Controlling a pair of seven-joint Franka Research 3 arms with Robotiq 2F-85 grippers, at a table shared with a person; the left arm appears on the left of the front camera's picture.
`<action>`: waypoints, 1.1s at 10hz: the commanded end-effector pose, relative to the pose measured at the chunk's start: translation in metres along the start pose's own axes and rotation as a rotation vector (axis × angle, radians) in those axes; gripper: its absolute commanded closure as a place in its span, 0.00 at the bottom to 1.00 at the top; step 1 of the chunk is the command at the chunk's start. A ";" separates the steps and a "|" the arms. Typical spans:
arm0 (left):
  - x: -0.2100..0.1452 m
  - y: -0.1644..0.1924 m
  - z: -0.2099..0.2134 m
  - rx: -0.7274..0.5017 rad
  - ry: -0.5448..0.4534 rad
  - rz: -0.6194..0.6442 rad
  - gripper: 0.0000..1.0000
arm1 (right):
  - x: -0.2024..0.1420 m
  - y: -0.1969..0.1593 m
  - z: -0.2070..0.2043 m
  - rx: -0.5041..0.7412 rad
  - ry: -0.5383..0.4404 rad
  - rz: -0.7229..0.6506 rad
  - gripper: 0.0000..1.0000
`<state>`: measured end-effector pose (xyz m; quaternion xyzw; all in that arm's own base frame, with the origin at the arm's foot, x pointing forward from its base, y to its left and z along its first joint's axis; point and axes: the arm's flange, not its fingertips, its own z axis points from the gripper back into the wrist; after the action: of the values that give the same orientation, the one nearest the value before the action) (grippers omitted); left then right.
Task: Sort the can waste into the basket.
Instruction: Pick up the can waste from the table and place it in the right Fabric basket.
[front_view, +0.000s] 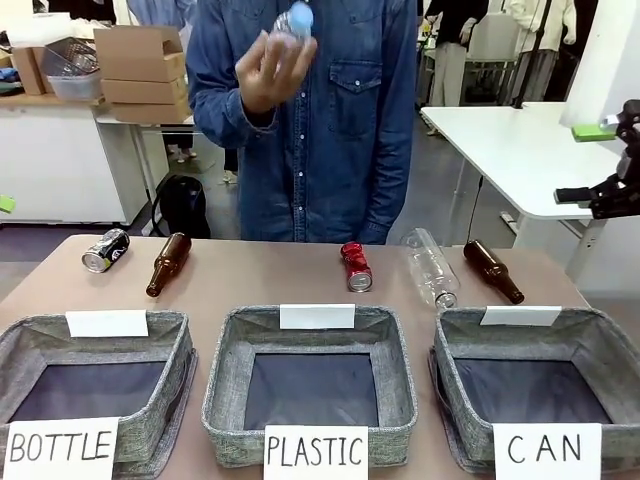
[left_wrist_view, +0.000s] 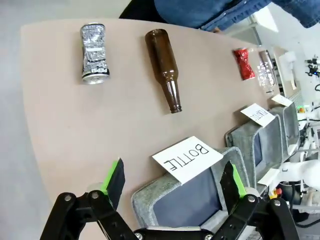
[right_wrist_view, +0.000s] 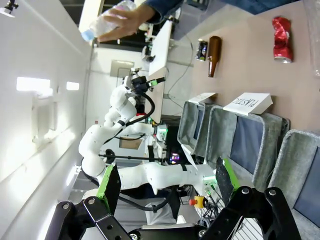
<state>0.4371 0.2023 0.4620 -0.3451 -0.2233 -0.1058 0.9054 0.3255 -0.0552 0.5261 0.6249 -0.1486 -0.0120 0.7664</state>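
My left gripper (left_wrist_view: 173, 175) and right gripper (right_wrist_view: 167, 177) are both spread wide and hold nothing. The red can (front_view: 356, 266) lies near the clear plastic bottle (front_view: 432, 268), so a wide approach may knock that bottle. The black can (front_view: 105, 250) lies beside a brown bottle (front_view: 168, 264), well apart from the CAN basket (front_view: 600, 325). Its carry likely crosses the other bins, and a slip on crushed metal would mis-sort it. The person's hand (front_view: 268, 65) holds a bottle above the far edge.

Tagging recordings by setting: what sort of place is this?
Probably a lab or workshop set up for a waste-sorting trial: a white work table and stacked cardboard boxes behind the person, and the signed CAN basket up front.
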 end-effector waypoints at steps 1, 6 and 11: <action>-0.001 -0.011 -0.016 -0.050 -0.008 -0.018 0.00 | 0.004 0.002 -0.001 0.026 -0.006 0.028 0.00; 0.047 -0.015 -0.105 0.283 0.093 -0.079 0.00 | 0.004 0.002 -0.001 0.026 -0.006 0.028 0.00; 0.079 0.012 -0.184 0.543 0.151 -0.152 0.00 | 0.004 0.002 -0.001 0.026 -0.006 0.028 0.00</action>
<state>0.5615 0.0892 0.3670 -0.1016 -0.2083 -0.1425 0.9623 0.3251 -0.0553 0.5262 0.6260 -0.1473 -0.0106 0.7657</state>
